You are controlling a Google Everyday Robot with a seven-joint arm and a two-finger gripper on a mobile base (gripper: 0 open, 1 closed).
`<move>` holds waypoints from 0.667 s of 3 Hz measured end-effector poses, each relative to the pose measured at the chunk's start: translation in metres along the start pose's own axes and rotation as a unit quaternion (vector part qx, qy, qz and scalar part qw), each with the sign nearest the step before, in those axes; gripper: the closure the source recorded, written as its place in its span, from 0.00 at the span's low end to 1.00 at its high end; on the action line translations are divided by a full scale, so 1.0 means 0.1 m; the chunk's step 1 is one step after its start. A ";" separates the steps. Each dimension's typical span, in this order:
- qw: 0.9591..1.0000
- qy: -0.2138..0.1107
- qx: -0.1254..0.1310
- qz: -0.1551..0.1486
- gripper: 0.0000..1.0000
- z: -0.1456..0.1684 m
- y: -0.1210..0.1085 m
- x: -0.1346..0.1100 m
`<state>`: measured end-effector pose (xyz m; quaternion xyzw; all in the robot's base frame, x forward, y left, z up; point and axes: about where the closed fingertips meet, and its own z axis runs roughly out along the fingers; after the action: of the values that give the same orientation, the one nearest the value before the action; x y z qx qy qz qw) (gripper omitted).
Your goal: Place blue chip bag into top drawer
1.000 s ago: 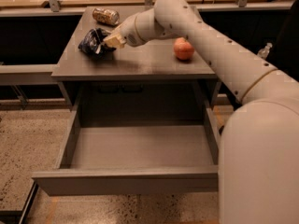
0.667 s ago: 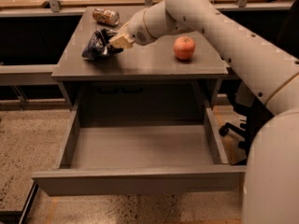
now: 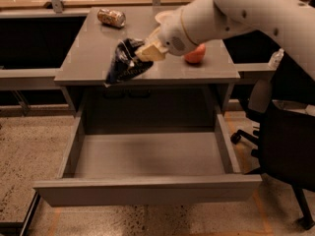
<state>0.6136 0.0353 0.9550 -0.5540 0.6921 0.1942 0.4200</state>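
Note:
The blue chip bag (image 3: 126,63), dark navy with white print, hangs from my gripper (image 3: 145,52), which is shut on its upper right edge. The bag is lifted off the grey desk top and hangs over the desk's front edge, above the rear of the open drawer. The top drawer (image 3: 147,188) is pulled fully out below, wide and shallow, with a plain grey front; nothing shows inside it. My white arm reaches in from the upper right.
A brownish metal can (image 3: 111,17) lies on its side at the desk's back left. A red-orange apple (image 3: 195,54) sits on the desk (image 3: 88,43) behind my wrist. A dark office chair (image 3: 285,146) stands at the right of the drawer.
My gripper lifted the chip bag off the desk top and carried it forward to the desk's front edge. The can and apple have not moved.

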 end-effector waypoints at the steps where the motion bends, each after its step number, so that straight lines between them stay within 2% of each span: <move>1: 1.000 0.009 0.006 0.003 1.00 -0.11 0.05 0.08; 2: 1.000 0.018 -0.007 -0.001 1.00 -0.03 0.05 0.10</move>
<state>0.6069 0.0286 0.9480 -0.5608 0.6976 0.1892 0.4038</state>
